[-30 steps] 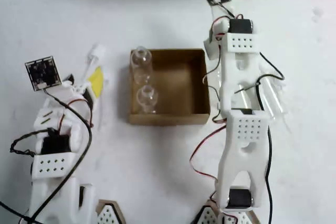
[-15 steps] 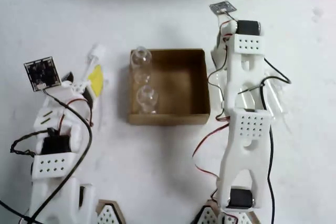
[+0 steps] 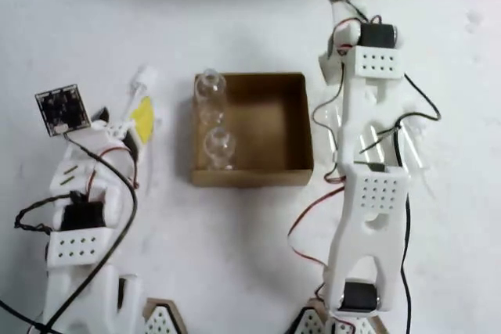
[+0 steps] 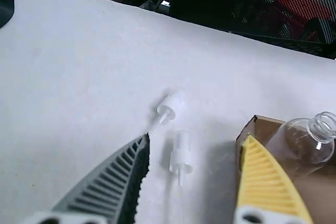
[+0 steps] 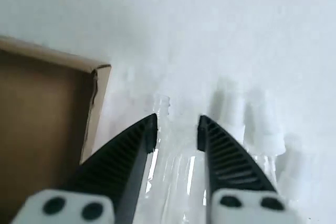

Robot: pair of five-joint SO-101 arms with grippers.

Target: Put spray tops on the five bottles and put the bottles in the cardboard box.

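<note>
Since a second ago my right arm has stretched farther out along the right side of the cardboard box (image 3: 250,176), carrying its wrist board toward the far edge of the table (image 3: 235,29). My left arm has not budged.

Left of the box, the left gripper (image 4: 197,141) hangs with its grey and yellow fingers wide apart, holding nothing. Two loose spray tops (image 4: 180,156) lie on the white table near the box's far left corner, one in the gap between the fingers and the other just beyond them.

Inside the box, against its left wall, I see two clear bottles (image 3: 218,146). The one at the far corner shows a bare neck.

Right of the box, the right gripper (image 5: 177,123) hovers low with its black fingers a narrow gap apart, clamped on nothing. Under its tips a loose bottle (image 5: 161,106) lies on its side, just beside the box's right wall, with its open neck past the fingertips. Farther right of the box, more clear bottles lie alongside it with white caps (image 5: 268,129) at their ends. I cannot tell whether those are screwed on.
</note>
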